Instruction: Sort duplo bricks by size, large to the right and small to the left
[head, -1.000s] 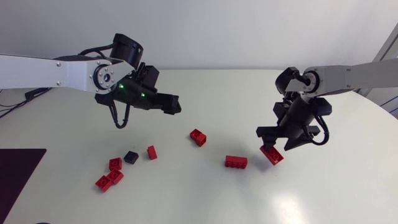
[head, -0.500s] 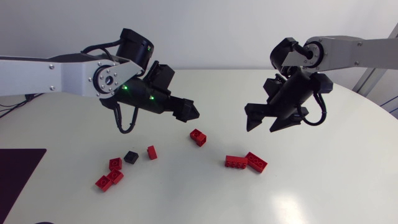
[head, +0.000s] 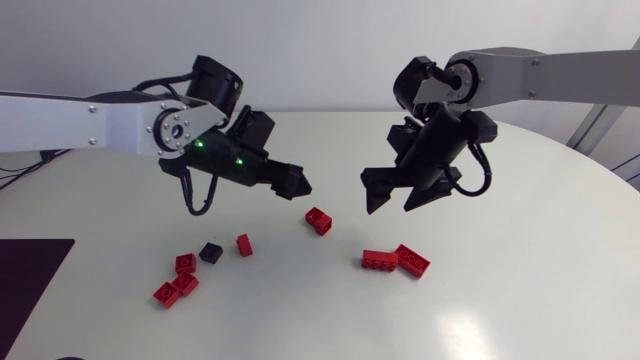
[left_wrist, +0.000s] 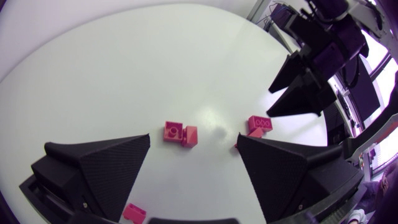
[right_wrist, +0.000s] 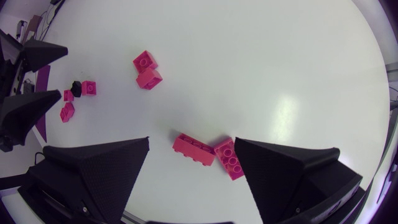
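The white table (head: 520, 290) carries two long red bricks (head: 379, 260) touching at an angle right of centre. A touching pair of small red bricks (head: 319, 220) lies near the middle. Further left are a lone small red brick (head: 244, 245), a black brick (head: 210, 252) and three clustered red bricks (head: 185, 285).

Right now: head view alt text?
Left end effector and right end effector, both black, hang open above a white table. Two long red bricks lie touching at right; small red bricks and a black brick cluster left.
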